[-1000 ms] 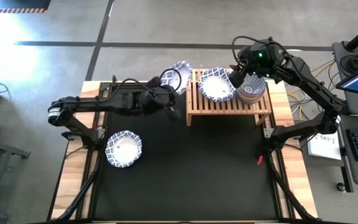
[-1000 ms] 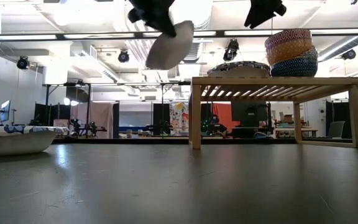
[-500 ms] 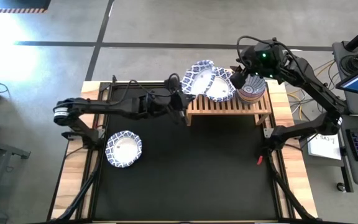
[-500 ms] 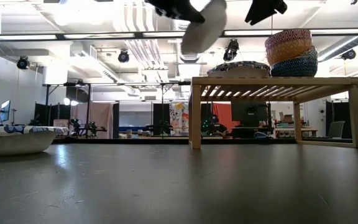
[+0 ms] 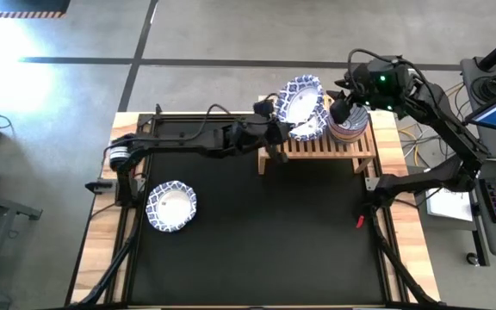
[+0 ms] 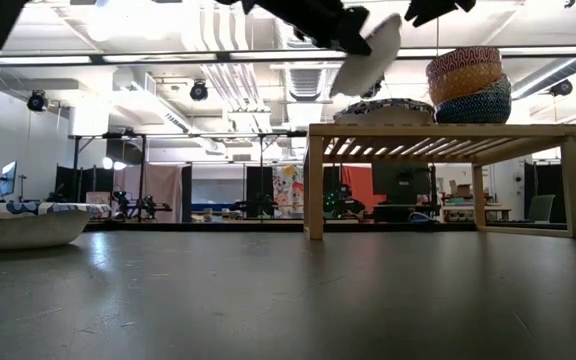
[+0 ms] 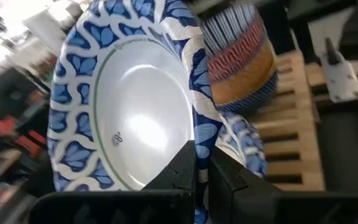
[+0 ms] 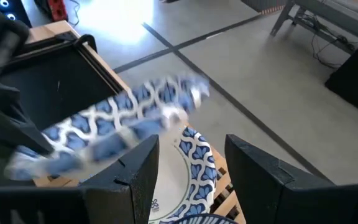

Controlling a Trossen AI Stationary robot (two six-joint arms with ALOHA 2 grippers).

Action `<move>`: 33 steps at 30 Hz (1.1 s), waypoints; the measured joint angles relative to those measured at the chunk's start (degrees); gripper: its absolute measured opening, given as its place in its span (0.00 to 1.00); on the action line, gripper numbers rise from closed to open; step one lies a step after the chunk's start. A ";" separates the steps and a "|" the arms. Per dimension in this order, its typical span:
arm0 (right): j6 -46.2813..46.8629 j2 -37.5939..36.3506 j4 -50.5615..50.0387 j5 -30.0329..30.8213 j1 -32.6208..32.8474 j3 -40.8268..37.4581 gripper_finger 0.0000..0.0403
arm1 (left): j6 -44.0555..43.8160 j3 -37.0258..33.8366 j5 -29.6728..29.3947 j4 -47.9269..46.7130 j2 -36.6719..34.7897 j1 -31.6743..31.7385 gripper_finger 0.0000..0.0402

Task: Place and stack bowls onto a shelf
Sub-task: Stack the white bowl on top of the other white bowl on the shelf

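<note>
My left gripper [image 5: 277, 129] is shut on a white bowl with a blue-patterned rim [image 5: 300, 97], held tilted above the left part of the light-wood shelf [image 5: 344, 146]. Another white and blue bowl [image 6: 384, 108] rests on the shelf's slats beneath it. A stack of small patterned bowls [image 5: 350, 126] stands on the shelf's right part. My right gripper [image 8: 191, 180] is open and empty, above the shelf between the stack and the held bowl. A third white and blue bowl [image 5: 171, 206] sits on the table at the left. My left gripper pinches the bowl's rim [image 7: 202, 138] at the edge nearest the arm, one finger [image 7: 180, 167] on the inner side and one on the outer side. The fingers come roughly level from the table's left. The bowl is lifted clear, tilted steeply [image 6: 368, 55], above the bowl on the shelf.
The black mat [image 5: 257, 241] covers the table in front of the shelf. The shelf stands at the table's far right on short legs [image 6: 315, 185]. The right arm [image 5: 437, 112] reaches in from the right over the stack.
My left gripper has carried the bowl toward the table's right edge, from left of the shelf to above the shelf's left part and the bowl lying there. The bowl has stayed tilted and clear. My right gripper has drawn back slightly toward the right.
</note>
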 joint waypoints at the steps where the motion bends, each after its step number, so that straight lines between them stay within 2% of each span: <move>1: -0.01 -0.31 -0.12 0.00 0.00 0.00 0.43 | -0.68 1.88 0.21 -2.30 1.27 0.17 0.00; 12: -1.53 -3.17 -4.30 0.02 0.00 0.00 0.43 | -3.47 21.10 0.40 -23.60 12.04 0.83 0.00; 17: -1.62 -3.78 -5.80 0.02 -0.02 0.00 0.43 | -4.95 26.95 0.39 -29.06 13.93 1.25 0.00; 23: -1.94 -3.93 -6.35 0.02 -0.02 0.00 0.43 | -7.84 27.81 0.41 -33.77 13.95 1.45 0.02; 33: -1.95 -3.65 -6.35 0.04 -0.02 0.00 0.43 | -8.41 28.45 0.40 -36.82 13.75 1.39 0.23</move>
